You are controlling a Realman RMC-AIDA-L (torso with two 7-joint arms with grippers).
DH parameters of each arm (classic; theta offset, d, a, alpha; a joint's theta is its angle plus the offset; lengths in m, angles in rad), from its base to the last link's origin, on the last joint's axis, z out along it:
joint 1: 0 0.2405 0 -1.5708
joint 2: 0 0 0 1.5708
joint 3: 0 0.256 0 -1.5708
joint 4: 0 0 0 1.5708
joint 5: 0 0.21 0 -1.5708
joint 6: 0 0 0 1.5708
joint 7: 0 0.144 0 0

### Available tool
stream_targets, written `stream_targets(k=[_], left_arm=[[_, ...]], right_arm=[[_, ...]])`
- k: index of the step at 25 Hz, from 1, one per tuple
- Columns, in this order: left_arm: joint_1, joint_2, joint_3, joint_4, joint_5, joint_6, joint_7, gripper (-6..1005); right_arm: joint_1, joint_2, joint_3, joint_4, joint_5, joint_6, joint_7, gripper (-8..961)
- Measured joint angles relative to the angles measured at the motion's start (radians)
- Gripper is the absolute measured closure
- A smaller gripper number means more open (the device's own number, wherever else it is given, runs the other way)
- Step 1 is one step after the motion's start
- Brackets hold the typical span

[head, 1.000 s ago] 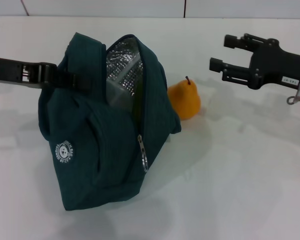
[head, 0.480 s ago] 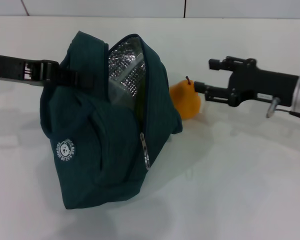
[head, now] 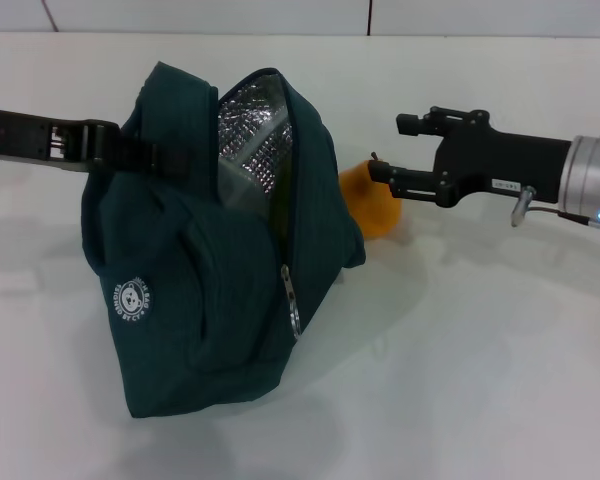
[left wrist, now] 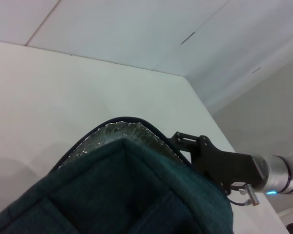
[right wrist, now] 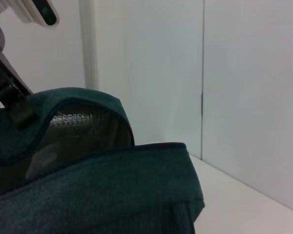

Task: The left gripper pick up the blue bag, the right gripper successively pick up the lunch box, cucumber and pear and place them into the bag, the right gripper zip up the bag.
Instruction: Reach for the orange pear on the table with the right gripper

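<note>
1. Listing first the bag (head: 215,270): we find it standing on the table (head: 480,380), held up from its left side, mouth unzipped and gaping upward so the foil lining (head: 248,135) shows. Something pale lies inside; we cannot tell what. The zip pull (head: 290,305) hangs down the front seam.

2. Left gripper (head: 105,148): we log it at the bag's upper left edge, level with the rim, clamped on the fabric there and propping the mouth open.

3. Right gripper (head: 385,150): we log it reaching in level from the right, fingers spread apart, nothing between them. Its lower finger crosses the pear's top, near the stem.

4. Pear (head: 365,205): we find it on the table just behind the bag's right flank, upright, stem up, partly hidden by the bag. It lies just below and slightly ahead of the right fingertips; the right arm is much the nearer. We judge the coming move a short drop to straddle it.

5. Cucumber and lunch box: neither seen on the table.
</note>
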Motion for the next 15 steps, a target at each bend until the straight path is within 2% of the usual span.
stream_targets(k=[5, 13, 15], left_arm=[[0.000, -0.003, 0.000, -0.001, 0.000, -0.002, 0.001, 956], [0.002, -0.005, 0.000, -0.001, 0.000, -0.002, 0.003, 956], [0.002, -0.007, 0.000, 0.000, 0.000, -0.002, 0.003, 956]], right_arm=[[0.033, 0.001, -0.009, 0.045, 0.002, 0.007, -0.013, 246], [0.040, 0.001, -0.051, 0.056, 0.041, 0.033, -0.030, 246], [0.042, 0.001, -0.065, 0.057, 0.041, 0.048, -0.030, 277]])
